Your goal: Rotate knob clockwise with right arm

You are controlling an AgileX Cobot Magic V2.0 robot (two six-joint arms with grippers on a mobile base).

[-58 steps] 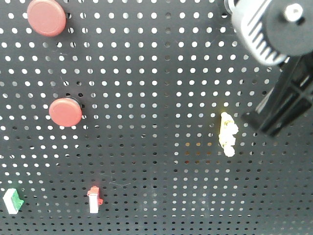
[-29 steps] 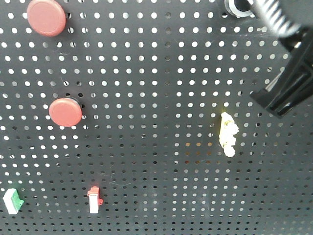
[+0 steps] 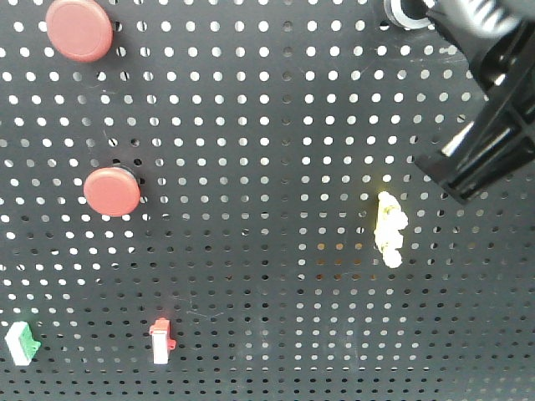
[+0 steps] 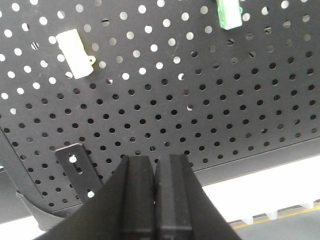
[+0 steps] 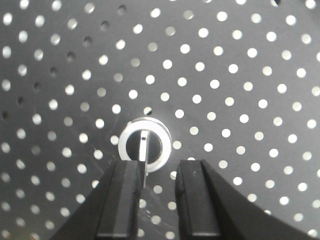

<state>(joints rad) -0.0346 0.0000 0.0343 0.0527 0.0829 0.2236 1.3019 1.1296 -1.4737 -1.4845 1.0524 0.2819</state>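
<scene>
Right pincer being held open, nothing gripped; knob being framed just ahead of fingertips. Left pincer being held closed.

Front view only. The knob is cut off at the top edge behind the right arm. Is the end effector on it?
Observer: Not clamped. In the right wrist view the right end effector is open, with the knob lined up just ahead of its gap.
Operator: Handle orientation?
Observer: The handle runs vertically in that wrist image.
Operator: Left arm?
Observer: The left end effector is shut on nothing, pointing at the pegboard near its bottom edge.
</scene>
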